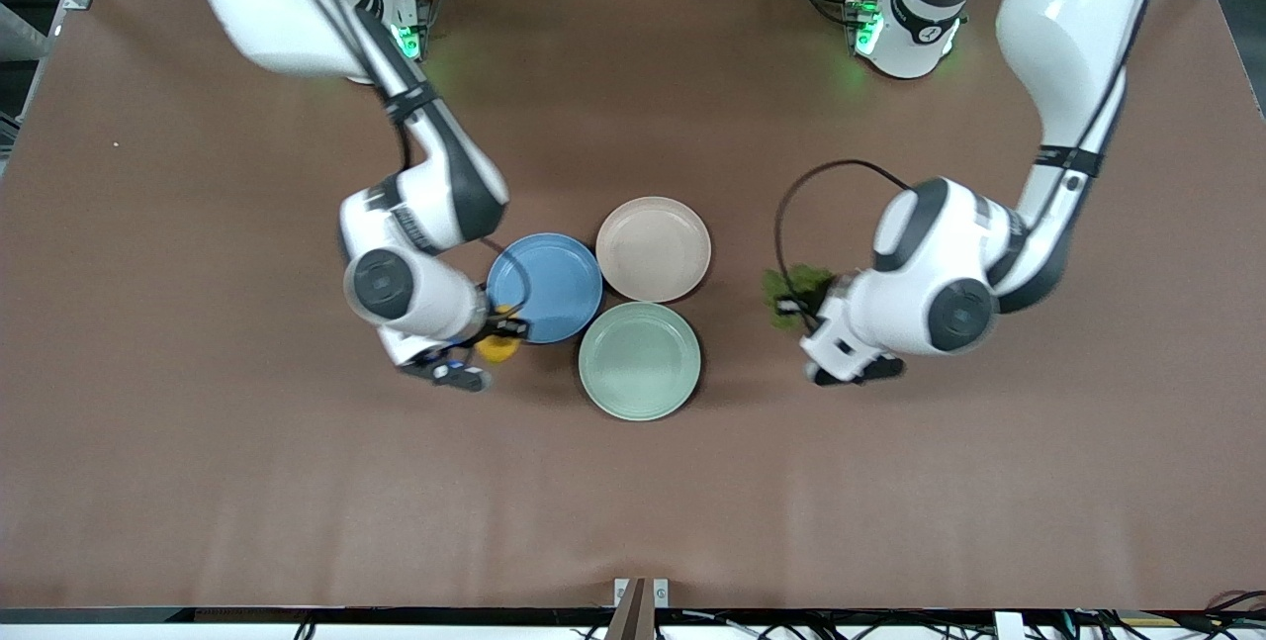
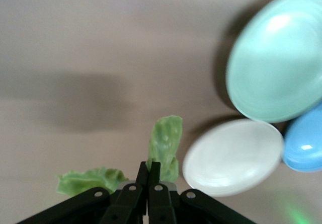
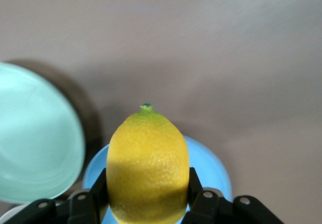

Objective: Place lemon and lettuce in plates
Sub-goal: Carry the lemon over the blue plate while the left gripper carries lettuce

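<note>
My right gripper [image 1: 497,338] is shut on the yellow lemon [image 1: 497,347], held in the air over the table at the blue plate's [image 1: 549,279] rim. In the right wrist view the lemon [image 3: 148,166] fills the jaws with the blue plate [image 3: 211,166] under it. My left gripper [image 1: 796,307] is shut on the crinkled green lettuce [image 1: 796,286], lifted over the table toward the left arm's end, apart from the beige-pink plate [image 1: 654,249]. In the left wrist view the lettuce [image 2: 165,146] hangs from the closed jaws, beside the beige-pink plate [image 2: 232,157].
A pale mint-green plate [image 1: 640,360] lies nearer the front camera than the other two plates, touching them; it shows in both wrist views [image 2: 276,65] [image 3: 35,141]. The brown table [image 1: 198,442] stretches wide around the plates.
</note>
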You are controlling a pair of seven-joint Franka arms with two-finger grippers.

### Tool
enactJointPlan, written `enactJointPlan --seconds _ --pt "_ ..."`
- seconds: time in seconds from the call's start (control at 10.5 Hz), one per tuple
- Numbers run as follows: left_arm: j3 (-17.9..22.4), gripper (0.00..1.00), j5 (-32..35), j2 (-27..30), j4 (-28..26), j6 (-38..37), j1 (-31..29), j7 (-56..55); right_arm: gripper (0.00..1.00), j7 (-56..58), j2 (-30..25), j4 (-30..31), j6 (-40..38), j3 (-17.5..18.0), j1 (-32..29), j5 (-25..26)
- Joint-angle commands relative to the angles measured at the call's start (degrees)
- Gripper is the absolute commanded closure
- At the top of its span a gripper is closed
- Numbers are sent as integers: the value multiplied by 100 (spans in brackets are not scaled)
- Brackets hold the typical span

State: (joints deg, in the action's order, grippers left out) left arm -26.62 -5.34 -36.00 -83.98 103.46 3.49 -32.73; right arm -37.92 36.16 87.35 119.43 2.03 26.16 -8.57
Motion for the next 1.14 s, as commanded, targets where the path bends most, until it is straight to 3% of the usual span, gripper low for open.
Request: enactJointPlan --seconds 0.0,0.28,0.66,0.76,0.85,0.95,1.04 --pt "-317 100 -169 49 -180 -80 19 -610 100 -469 215 19 421 -71 501 -31" --pt "-344 100 -572 5 -181 -19 274 -1032 100 -1118 313 501 678 -106 952 494" --pt "-336 100 -846 -285 -189 753 607 -1455 100 -1147 277 845 679 -106 882 593" --pt "-327 100 -846 -329 -198 859 669 -1525 94 -1147 277 854 679 -106 890 593" --pt "-327 100 -846 -373 -215 913 679 -1535 15 -1191 260 837 670 -106 882 593" --pt "-327 100 -855 -408 -250 1009 679 -1544 0 -1330 234 784 618 -106 855 593" --pt "-327 100 -855 -417 -320 1132 696 -1596 0 -1332 190 706 591 -115 786 593"
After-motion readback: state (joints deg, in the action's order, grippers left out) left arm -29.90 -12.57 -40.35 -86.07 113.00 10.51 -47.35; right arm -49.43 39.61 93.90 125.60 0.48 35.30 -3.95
